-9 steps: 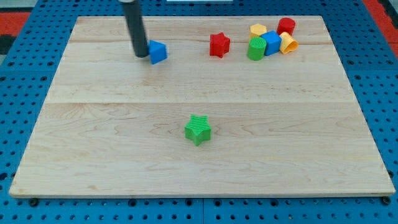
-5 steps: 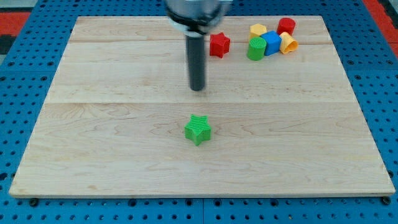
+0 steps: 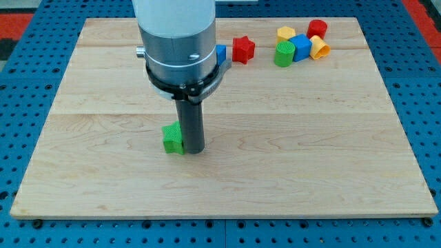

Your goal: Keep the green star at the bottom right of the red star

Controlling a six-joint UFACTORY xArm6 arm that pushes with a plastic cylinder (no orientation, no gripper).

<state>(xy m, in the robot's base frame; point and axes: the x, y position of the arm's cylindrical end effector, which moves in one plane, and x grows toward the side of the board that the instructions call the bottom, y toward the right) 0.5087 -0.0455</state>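
Sitting down and left of the red star [image 3: 242, 49], the green star [image 3: 173, 138] isn't where it belongs yet, so most of the job looks undone. No gripper here, just a dark rod; the tip [image 3: 192, 149] is touching the green star's right side. Both stars are looking like ridged plastic on a pale wooden worktop [image 3: 310, 138].

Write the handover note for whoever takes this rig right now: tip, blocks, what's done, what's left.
My tip is down on the board, touching the green star's right side. The red star sits near the view's top, right of centre. The green star lies below and to the view's left of it, so it is not at the red star's bottom right. Left: get my tip around to the green star's left and push it toward the view's right, past the red star's column. Other blocks cluster at top right.
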